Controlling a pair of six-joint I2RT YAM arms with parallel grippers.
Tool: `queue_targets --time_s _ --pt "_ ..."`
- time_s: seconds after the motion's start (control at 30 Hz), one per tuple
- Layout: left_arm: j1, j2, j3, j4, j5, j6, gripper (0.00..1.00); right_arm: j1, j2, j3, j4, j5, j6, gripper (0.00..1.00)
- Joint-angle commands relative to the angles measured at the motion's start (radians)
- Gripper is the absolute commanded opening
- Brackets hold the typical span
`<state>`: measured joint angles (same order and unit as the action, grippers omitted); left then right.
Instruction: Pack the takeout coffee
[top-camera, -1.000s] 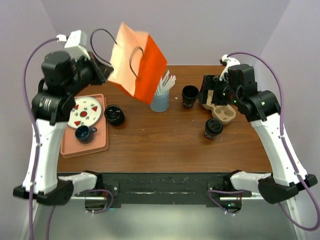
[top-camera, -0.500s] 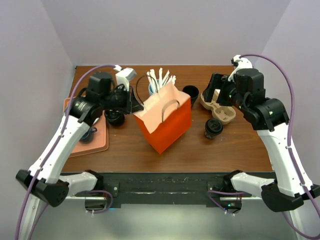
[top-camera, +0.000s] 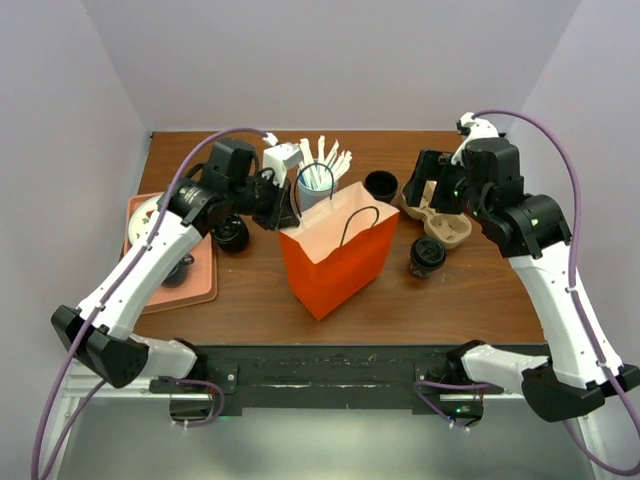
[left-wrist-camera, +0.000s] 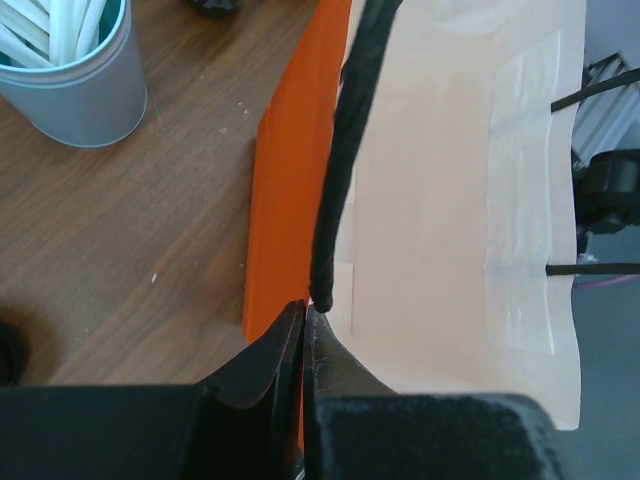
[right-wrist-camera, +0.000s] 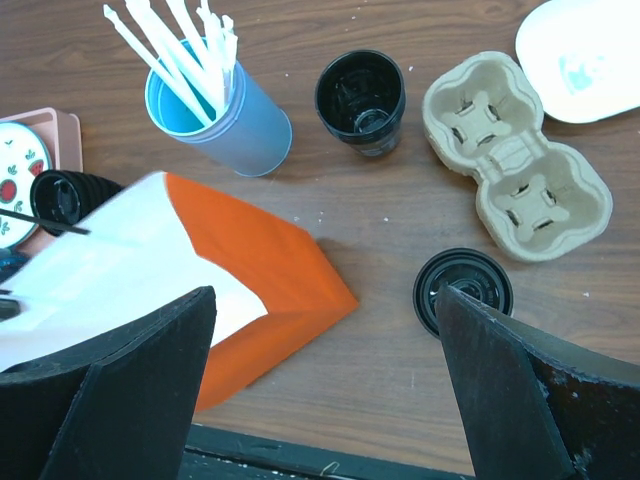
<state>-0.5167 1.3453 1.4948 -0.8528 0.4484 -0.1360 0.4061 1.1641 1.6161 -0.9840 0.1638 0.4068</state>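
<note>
Brown tabletop: coffee cup upright below the wide-spread right claw, seemingly off-centre toward one finger; left claw pinches bag.

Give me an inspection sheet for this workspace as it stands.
Surface: wooden table, a few pale specks.
Job's things: takeout coffee upright, lidded, outside the orange paper bag, which stands open.
Clutter: straw holder, open black cup, second dark cup, cup carrier, tray.
Grippers: left gripper shut on the bag's rim; right gripper open, empty.
Cables: purple cables loop over both arms.
Surroundings: plain walls, nothing else seen.
</note>
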Motion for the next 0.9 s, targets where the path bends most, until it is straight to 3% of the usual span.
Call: queue_targets --time_s 0.0,0.17,0.23,0.47,0.67,0.87 --pt "-0.025 0.014 0.039 -0.031 -0.109 0.062 0.19 0.005 0.020 0.024 0.021 -0.021 -0.008 0.95" --pt "-0.031 0.044 0.064 -0.026 -0.166 0.076 0.25 0.004 0.058 0.086 -0.015 -0.003 -0.039 0.95" --pt "-0.032 0.060 0.100 -0.029 -0.224 0.070 0.41 0.003 0.057 0.085 -0.016 -0.001 -0.039 0.95" --pt "-0.032 0.022 0.219 -0.029 -0.437 -0.043 0.79 0.004 0.055 0.059 -0.015 -0.018 -0.033 0.95" --pt "-0.031 -0.034 0.205 -0.146 -0.501 -0.235 0.82 0.004 0.060 0.018 -0.015 0.034 -0.036 0.95" --pt "-0.031 -0.150 0.046 -0.161 -0.375 -0.505 0.81 -0.019 0.133 -0.065 0.057 0.250 -0.063 0.92"
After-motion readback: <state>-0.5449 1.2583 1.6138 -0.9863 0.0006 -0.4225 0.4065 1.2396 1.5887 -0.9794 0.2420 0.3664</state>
